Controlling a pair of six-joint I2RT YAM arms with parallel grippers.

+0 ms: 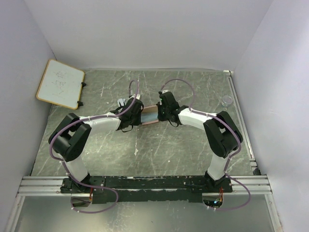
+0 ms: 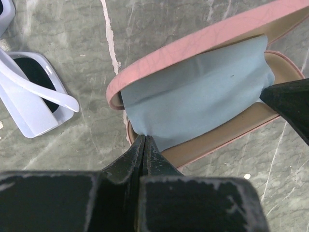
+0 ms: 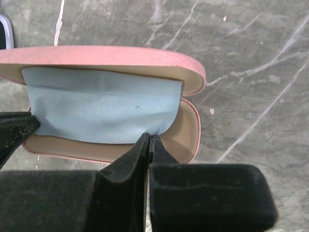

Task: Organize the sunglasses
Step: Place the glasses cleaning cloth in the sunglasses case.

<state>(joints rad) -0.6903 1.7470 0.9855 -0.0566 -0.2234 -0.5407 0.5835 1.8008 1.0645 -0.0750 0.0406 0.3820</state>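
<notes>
there, sunglasses just beside left claw, it and right claw pinching cloth

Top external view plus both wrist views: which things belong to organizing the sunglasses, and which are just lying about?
Part of the job:
sunglasses, on the table beside the case
pink case, lying open
pale blue cloth in the case, pinched by the left gripper and the right gripper

Lying about:
whiteboard, far left
small clear container, far right
</notes>
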